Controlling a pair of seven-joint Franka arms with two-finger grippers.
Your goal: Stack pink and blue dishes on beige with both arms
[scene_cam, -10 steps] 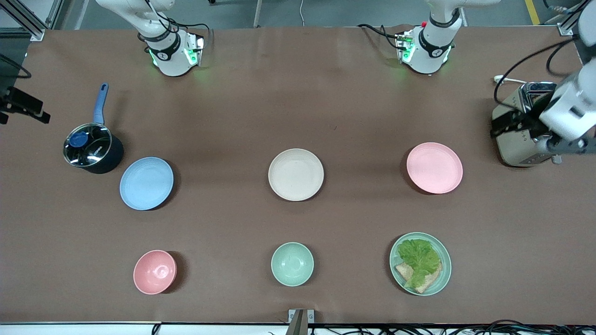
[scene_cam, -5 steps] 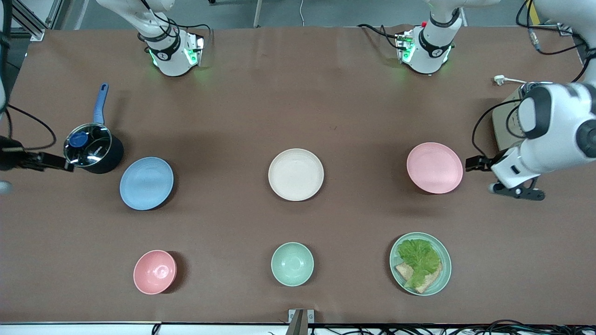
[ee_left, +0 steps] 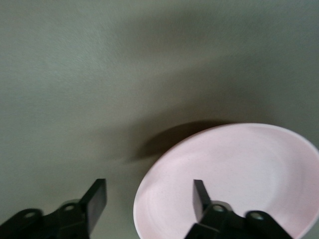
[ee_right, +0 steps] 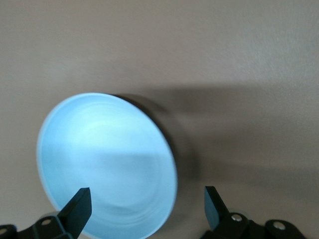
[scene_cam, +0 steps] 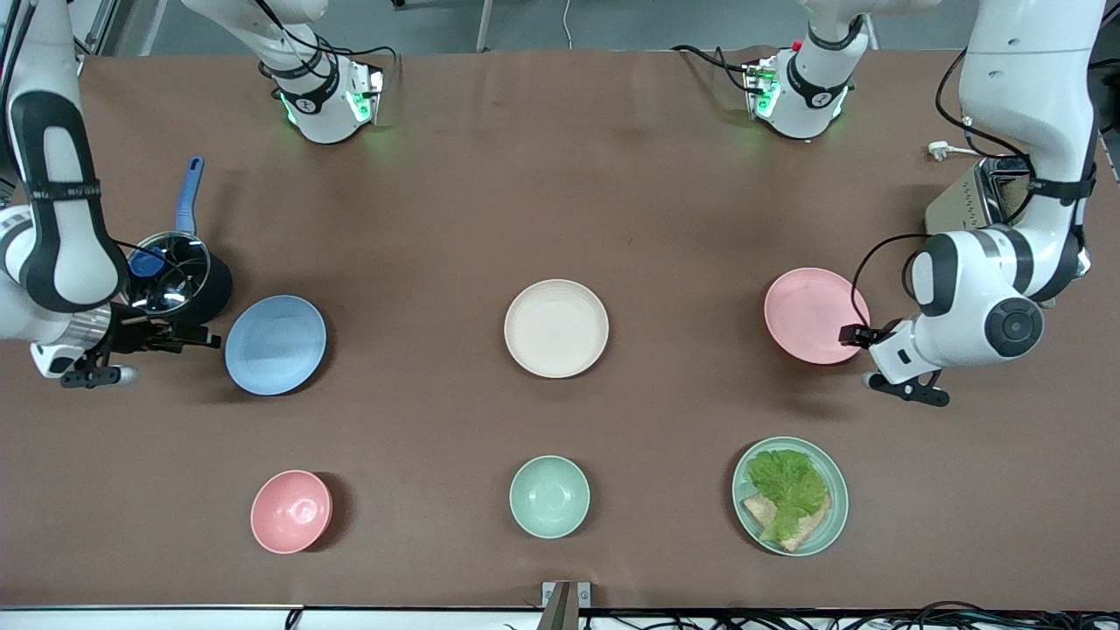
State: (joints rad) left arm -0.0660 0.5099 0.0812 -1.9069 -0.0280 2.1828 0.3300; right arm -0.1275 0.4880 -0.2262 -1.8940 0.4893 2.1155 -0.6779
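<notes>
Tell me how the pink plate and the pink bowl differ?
The pink plate is wide and shallow; the pink bowl is smaller and deeper. The plate lies toward the left arm's end, the open left end effector at its rim; the bowl lies nearer the camera, unattended. Both are pink, round, empty.

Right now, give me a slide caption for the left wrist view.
Open left gripper straddles the pink plate's rim on the brown table.

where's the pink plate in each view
Front view: the pink plate lies toward the left arm's end of the table, the left pincer at its rim.
Left wrist view: the plate fills the lower corner, one finger over it.
Right wrist view: not in it.
Shared landmark: the left pincer, open astride the plate's rim.
</notes>
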